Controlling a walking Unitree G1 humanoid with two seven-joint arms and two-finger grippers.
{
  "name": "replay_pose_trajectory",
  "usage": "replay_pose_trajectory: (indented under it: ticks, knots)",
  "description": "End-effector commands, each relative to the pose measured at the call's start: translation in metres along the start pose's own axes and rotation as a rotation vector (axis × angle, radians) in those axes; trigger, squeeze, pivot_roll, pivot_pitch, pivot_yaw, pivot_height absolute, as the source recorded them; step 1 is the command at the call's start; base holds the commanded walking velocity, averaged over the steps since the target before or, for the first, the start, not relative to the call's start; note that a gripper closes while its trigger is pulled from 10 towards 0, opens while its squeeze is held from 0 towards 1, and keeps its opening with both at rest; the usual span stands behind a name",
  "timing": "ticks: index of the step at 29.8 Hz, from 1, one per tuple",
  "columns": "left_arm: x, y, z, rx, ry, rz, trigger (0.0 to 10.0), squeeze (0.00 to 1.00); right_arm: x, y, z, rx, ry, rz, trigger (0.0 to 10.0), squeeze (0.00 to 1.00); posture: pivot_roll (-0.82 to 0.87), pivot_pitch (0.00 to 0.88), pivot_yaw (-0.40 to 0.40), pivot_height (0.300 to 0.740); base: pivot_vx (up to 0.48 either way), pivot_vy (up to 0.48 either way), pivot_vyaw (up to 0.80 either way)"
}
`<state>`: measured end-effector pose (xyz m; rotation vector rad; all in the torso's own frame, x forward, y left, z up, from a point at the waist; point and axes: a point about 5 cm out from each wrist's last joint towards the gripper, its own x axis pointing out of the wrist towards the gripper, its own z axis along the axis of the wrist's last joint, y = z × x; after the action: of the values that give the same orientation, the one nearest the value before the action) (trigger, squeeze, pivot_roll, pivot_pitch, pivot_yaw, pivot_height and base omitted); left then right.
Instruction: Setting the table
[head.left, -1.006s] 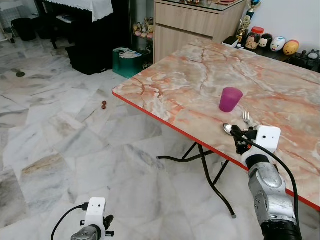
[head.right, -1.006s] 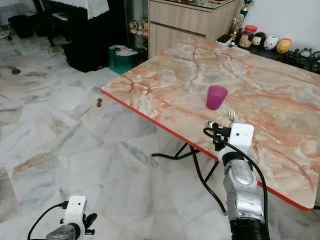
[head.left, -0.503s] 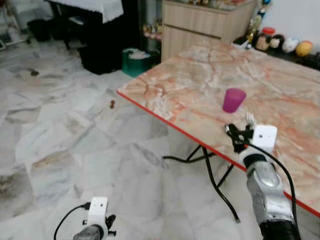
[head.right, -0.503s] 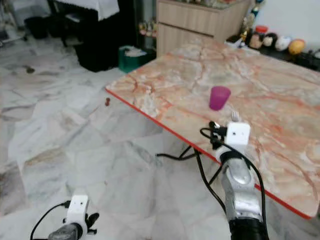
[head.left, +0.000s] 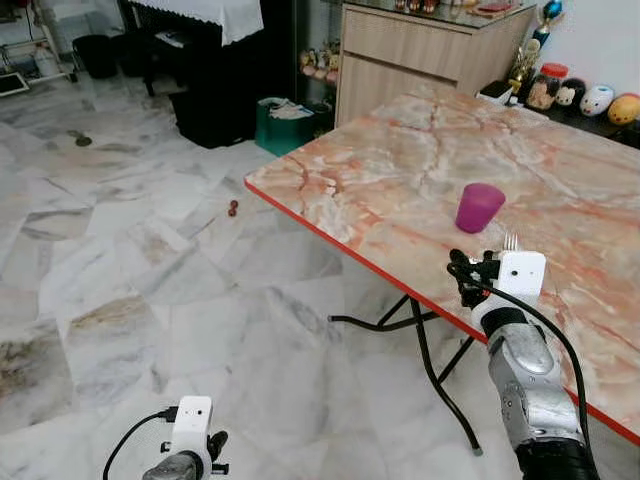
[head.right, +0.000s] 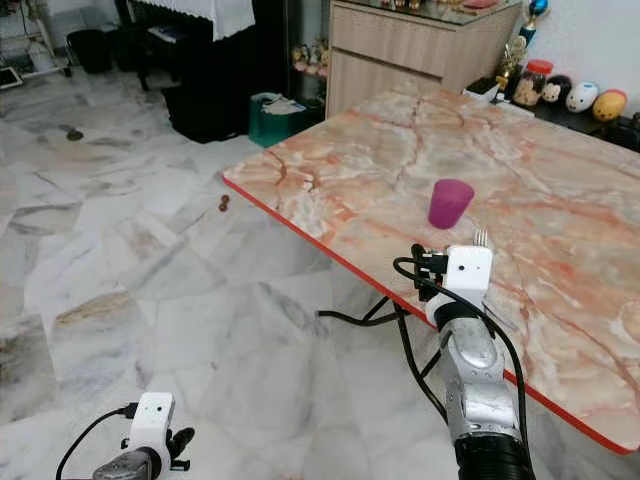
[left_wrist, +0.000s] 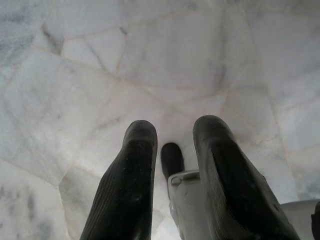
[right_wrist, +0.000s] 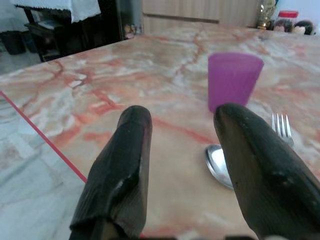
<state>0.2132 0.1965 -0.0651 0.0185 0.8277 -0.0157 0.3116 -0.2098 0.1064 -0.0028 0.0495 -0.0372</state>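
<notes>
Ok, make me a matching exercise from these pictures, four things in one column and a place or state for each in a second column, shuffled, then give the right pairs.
Things:
1. purple cup
2. spoon
3. left gripper
4. green bin

Places or states:
A. open, hanging low over the marble floor
B. on the floor beside the wooden cabinet
C. upright on the table
D. lying on the table beside the fork, by the open right gripper

Pairs: 1-C, 2-D, 3-A, 4-B

Silver right arm (head.left: 525, 385), white wrist box, black cable, black pincer fingers (right_wrist: 120, 175).
</notes>
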Motion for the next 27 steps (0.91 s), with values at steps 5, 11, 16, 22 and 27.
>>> replay_pose_trajectory:
  ticks: [5,11,16,22,27]
  knots:
    - [-0.001,0.001,-0.004,-0.011,0.02,0.015,10.0,0.0,0.002,0.002,0.005,-0.013,-0.019,0.007,10.0,0.0,0.02,0.0,-0.034,0.727,0.344,0.0,0.0]
    - [-0.001,0.002,-0.004,-0.017,0.015,0.022,10.0,0.0,0.003,0.004,0.006,-0.036,-0.019,0.011,10.0,0.0,0.02,0.0,-0.038,0.727,0.351,0.0,0.0]
    - [0.0,0.001,-0.002,-0.029,0.006,0.017,10.0,0.0,0.004,0.004,0.006,-0.038,-0.017,0.013,10.0,0.0,0.02,0.0,-0.039,0.727,0.327,0.0,0.0]
    - [0.0,0.001,-0.002,-0.028,0.008,0.01,10.0,0.0,-0.001,0.002,0.007,-0.061,-0.018,0.02,10.0,0.0,0.02,0.0,-0.04,0.727,0.0,0.0,0.0]
    - [-0.001,0.002,-0.003,-0.022,0.008,0.019,10.0,0.0,-0.007,-0.009,0.016,-0.128,-0.015,0.049,10.0,0.0,0.02,0.0,-0.041,0.727,0.0,0.0,0.0]
